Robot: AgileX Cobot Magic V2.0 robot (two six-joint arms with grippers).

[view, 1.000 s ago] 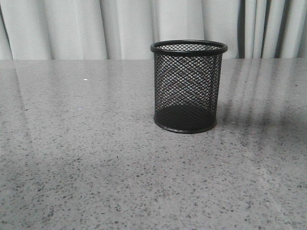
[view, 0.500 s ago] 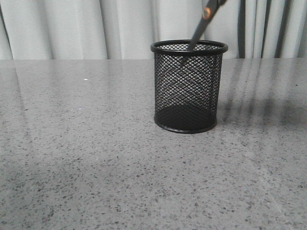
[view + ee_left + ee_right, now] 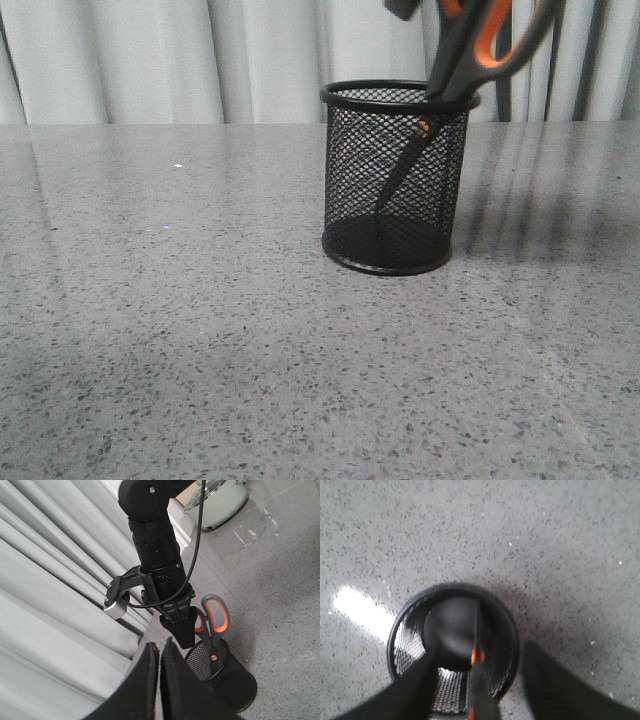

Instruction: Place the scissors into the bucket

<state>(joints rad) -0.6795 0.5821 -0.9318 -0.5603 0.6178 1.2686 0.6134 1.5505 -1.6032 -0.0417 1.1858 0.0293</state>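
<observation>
The bucket (image 3: 392,180), a black wire-mesh cup, stands upright on the grey table. The scissors (image 3: 470,55) stand in it blades down, tip low inside. Their dark grey, orange-lined handles stick out above the rim and lean right. My right gripper (image 3: 481,652) hangs over the cup, fingers closed on the scissors' handles, holding them. Only one of its fingertips (image 3: 402,8) shows in the front view. The left wrist view shows the scissors (image 3: 214,622) in the bucket (image 3: 230,680). My left gripper (image 3: 160,647) is shut and empty, held high beside the cup.
Grey speckled table (image 3: 180,330) all round the cup. Pale curtains (image 3: 150,60) hang behind the far edge. A pale green lidded pot (image 3: 220,502) stands on the table far off in the left wrist view.
The scissors came down from above: absent one second ago, tip at the rim half a second ago, blades now deep in the bucket. The bucket's rim has shifted slightly right.
</observation>
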